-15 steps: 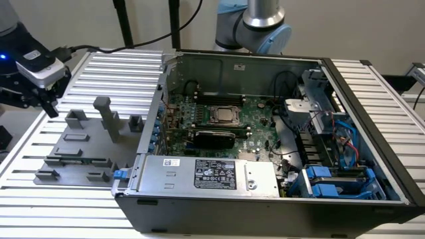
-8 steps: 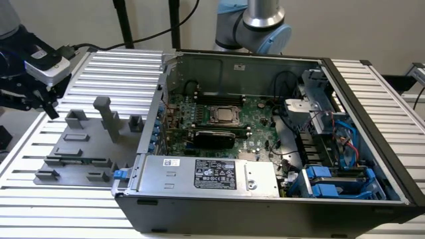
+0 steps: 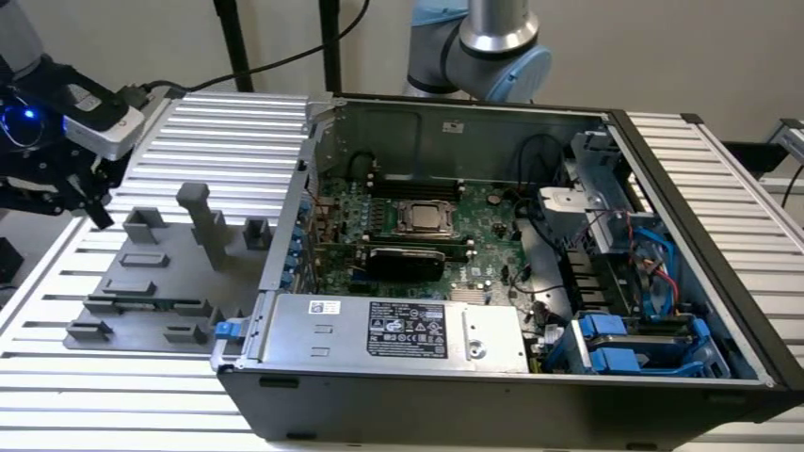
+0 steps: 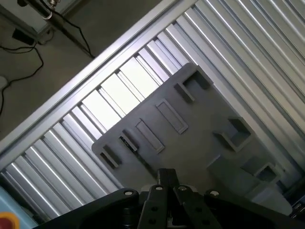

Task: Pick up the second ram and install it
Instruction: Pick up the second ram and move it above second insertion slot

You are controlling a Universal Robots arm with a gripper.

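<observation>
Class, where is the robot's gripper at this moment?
The gripper is at the exterior view's far left, over the ribbed table, beside the grey holder plate, which lies between it and the open computer case.

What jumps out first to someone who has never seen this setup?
The open computer case in the middle, its green motherboard laid bare, grabs the eye first. At the exterior view's left, a grey holder tray lies on the ribbed table, and the black gripper, shut, hangs beside it.
</observation>
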